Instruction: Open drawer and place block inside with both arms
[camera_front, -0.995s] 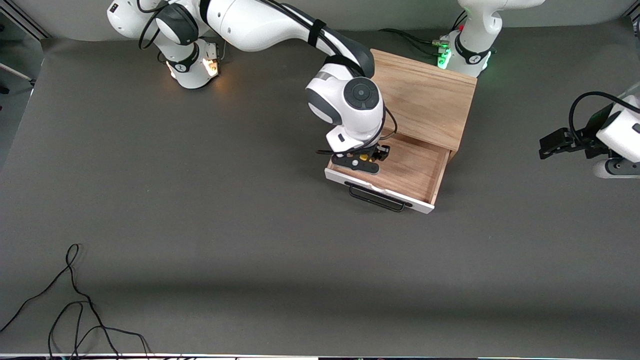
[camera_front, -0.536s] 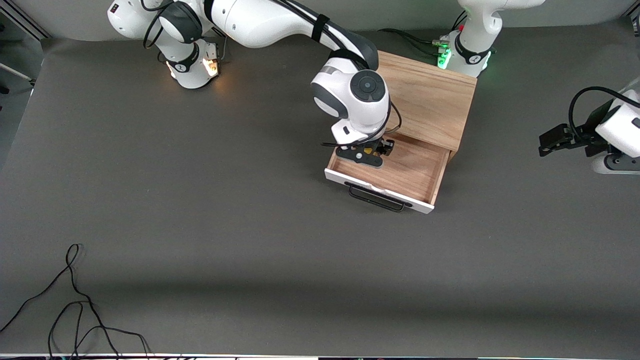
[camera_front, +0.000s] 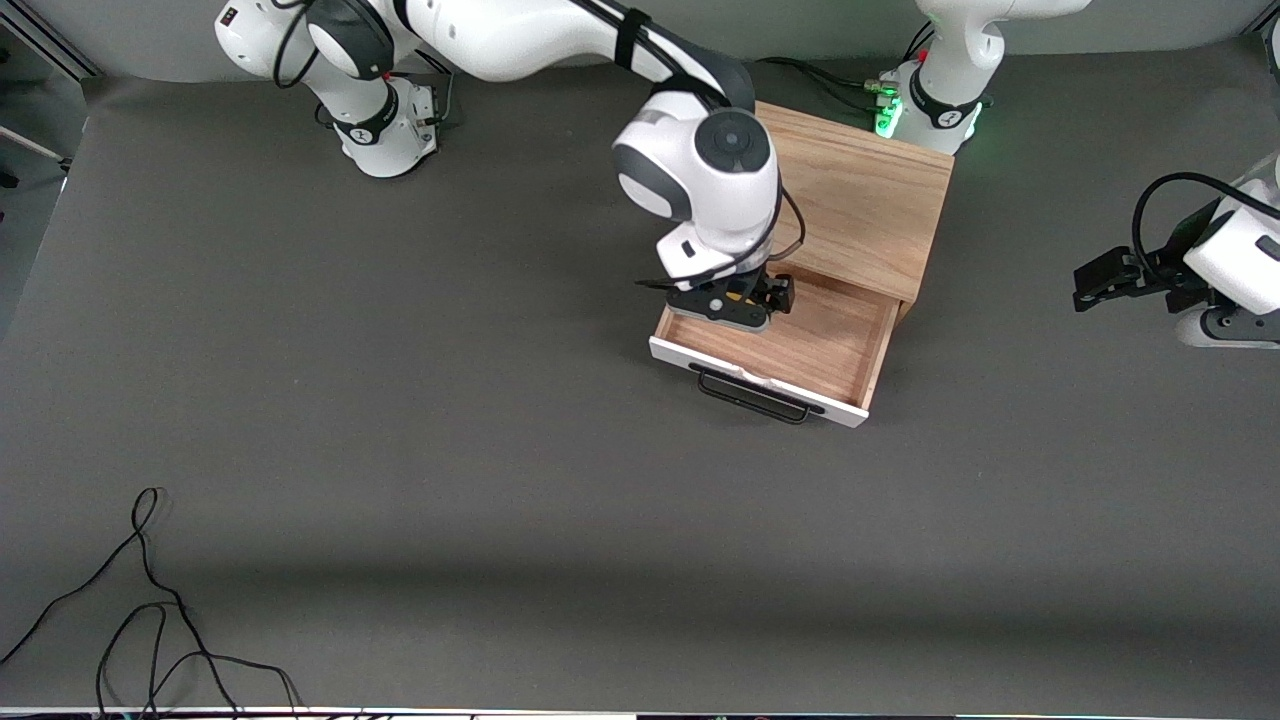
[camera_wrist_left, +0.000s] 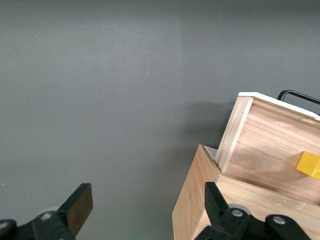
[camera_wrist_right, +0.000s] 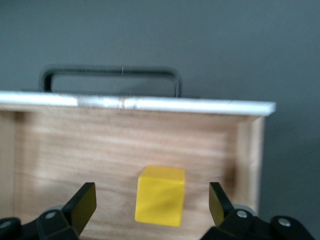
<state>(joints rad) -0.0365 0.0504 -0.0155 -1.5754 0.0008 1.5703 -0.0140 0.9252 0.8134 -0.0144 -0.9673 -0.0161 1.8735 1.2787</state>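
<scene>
The dark grey counter (camera_front: 400, 450) carries a light oak box (camera_front: 860, 200) near the left arm's base, and from that box a shallow light-wood drawer (camera_front: 800, 345) with a white front panel stands pulled open toward the front camera, its black wire handle (camera_front: 752, 398) on the panel's outer face. The white jointed right arm (camera_front: 560, 40) reaches from its base across the counter and bends down over the drawer's end toward the right arm's side of the counter. Its black right end effector (camera_front: 733, 303) hangs well above the drawer floor, fingers spread wide and gripping nothing. Directly below it, between the two spread fingers (camera_wrist_right: 82, 202) as the right wrist view shows, the small bright yellow cube block (camera_wrist_right: 160, 195) sits flat on the drawer's wooden floor, apart from both fingers and short of the white front panel. The white left arm (camera_front: 1235, 265) waits at its own end of the counter, well apart from the box. Its black left end effector (camera_front: 1100, 280) is held over bare counter beside the box, fingers (camera_wrist_left: 80, 205) also spread wide and empty. A thin black cable (camera_front: 140, 610) lies looped on the counter, well apart from both end effectors and nearer to the front camera.
</scene>
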